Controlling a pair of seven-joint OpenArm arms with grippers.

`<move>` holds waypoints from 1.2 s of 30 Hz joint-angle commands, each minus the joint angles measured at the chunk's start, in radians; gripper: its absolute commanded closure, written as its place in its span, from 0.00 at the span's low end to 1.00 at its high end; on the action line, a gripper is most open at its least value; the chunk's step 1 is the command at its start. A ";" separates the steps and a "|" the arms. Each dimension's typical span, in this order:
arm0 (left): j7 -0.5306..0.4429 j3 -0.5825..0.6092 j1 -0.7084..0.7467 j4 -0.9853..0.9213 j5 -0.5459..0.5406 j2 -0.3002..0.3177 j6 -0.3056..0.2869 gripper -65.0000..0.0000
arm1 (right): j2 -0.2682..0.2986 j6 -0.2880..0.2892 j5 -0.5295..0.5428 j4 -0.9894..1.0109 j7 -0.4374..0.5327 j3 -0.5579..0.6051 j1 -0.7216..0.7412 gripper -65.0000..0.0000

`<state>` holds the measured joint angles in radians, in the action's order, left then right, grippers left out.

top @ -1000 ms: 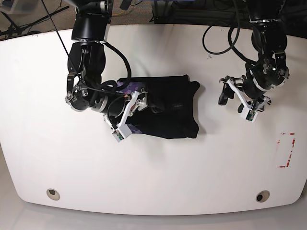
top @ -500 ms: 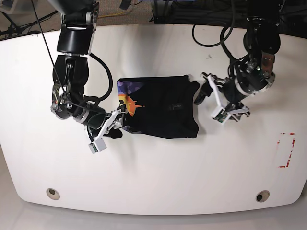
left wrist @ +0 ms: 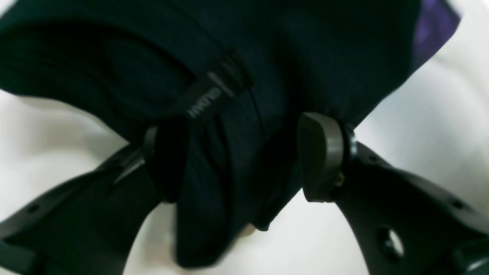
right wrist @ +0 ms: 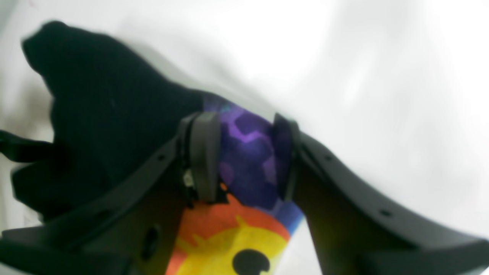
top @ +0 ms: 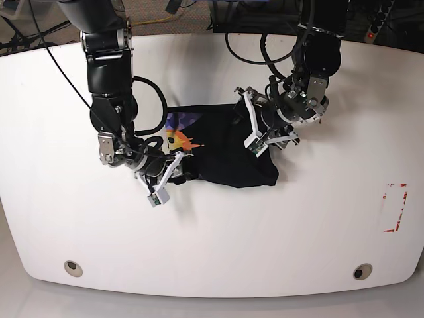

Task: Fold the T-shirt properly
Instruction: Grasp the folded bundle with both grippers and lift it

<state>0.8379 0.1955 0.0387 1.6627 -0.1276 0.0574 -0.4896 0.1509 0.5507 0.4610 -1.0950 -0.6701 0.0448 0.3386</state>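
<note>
The black T-shirt (top: 225, 149) lies folded at the table's middle, its orange-yellow face and purple print showing at its left end. My left gripper (top: 255, 132) sits over the shirt's right end. In the left wrist view (left wrist: 242, 156) its jaws stand wide apart around a bunched black fold (left wrist: 229, 57) with a small label. My right gripper (top: 173, 167) is at the shirt's left end. In the right wrist view (right wrist: 244, 160) its jaws are close together on the purple printed edge (right wrist: 248, 152), above the orange face.
The white table (top: 212, 232) has a red tape mark (top: 395, 207) near its right edge and two round holes (top: 73, 267) (top: 361, 271) near the front. Cables hang behind both arms at the back.
My left gripper has moved left from beside the shirt onto its right end. My right gripper has come back from the lower left onto the printed left end. The shirt looks nearly unchanged.
</note>
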 commanded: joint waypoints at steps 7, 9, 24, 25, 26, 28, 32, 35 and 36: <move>-0.133 0.008 -0.033 -0.129 -0.011 0.117 -0.002 0.36 | 0.040 0.007 -0.086 -0.041 0.075 0.007 -0.040 0.68; -0.162 0.009 -0.076 -0.200 -0.013 0.149 -0.002 0.36 | 0.060 0.015 -0.086 -0.101 0.075 0.007 -0.078 0.68; -0.219 0.005 -0.245 -0.229 -0.014 0.307 -0.093 0.36 | 0.022 0.016 -0.095 -0.388 0.005 0.030 -0.279 0.68; -0.200 -0.001 -0.251 -0.213 -0.014 0.307 -0.093 0.36 | 0.016 0.016 -0.095 -0.412 -0.006 0.040 -0.287 0.68; -0.176 -0.004 -0.254 -0.192 -0.014 0.307 -0.093 0.36 | 0.016 0.012 -0.095 -0.440 -0.018 0.056 -0.296 0.68; -0.142 -0.009 -0.267 -0.149 -0.016 0.307 -0.093 0.36 | 0.011 0.010 -0.095 -0.478 -0.033 0.091 -0.307 0.68; -0.095 -0.041 -0.268 -0.032 -0.014 0.301 -0.093 0.36 | -0.024 0.009 -0.097 -0.523 -0.064 0.192 -0.312 0.68; -0.084 -0.049 -0.245 0.037 -0.014 0.299 -0.093 0.36 | -0.070 0.009 -0.097 -0.518 -0.066 0.238 -0.309 0.68; -0.084 -0.049 -0.236 0.055 -0.014 0.298 -0.093 0.36 | -0.087 0.009 -0.097 -0.515 -0.066 0.247 -0.307 0.68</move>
<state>0.7612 0.1520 -0.1978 1.6764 -0.1349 0.3500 -0.5838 0.0917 0.5537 0.3443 -1.5944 -0.7624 0.2855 0.0109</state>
